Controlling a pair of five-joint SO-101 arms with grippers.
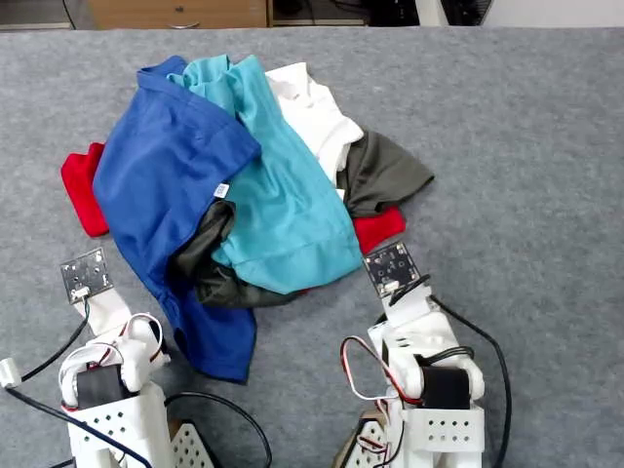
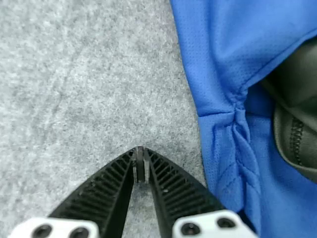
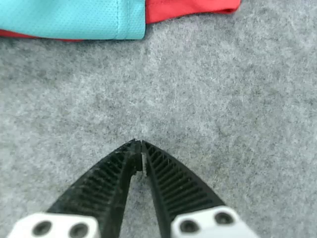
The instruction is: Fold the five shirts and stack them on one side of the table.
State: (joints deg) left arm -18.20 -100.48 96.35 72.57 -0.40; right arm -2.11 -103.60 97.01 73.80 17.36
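A heap of shirts lies mostly on the left half of the table. A blue shirt (image 1: 166, 185) and a teal shirt (image 1: 283, 195) are on top, over a white shirt (image 1: 312, 112), a dark olive shirt (image 1: 385, 171) and a red shirt (image 1: 86, 185). The left arm (image 1: 97, 331) sits folded at the front left. Its gripper (image 2: 139, 154) is shut and empty over bare felt, just beside the blue shirt's hem (image 2: 237, 114). The right arm (image 1: 419, 341) sits folded at the front centre. Its gripper (image 3: 138, 148) is shut and empty, a little short of the teal hem (image 3: 74, 17) and a red edge (image 3: 193, 7).
Grey felt covers the table (image 1: 526, 146), bare at the right side. Cables (image 1: 224, 414) trail from both arm bases at the front edge. Wooden furniture (image 1: 175, 12) stands beyond the far edge.
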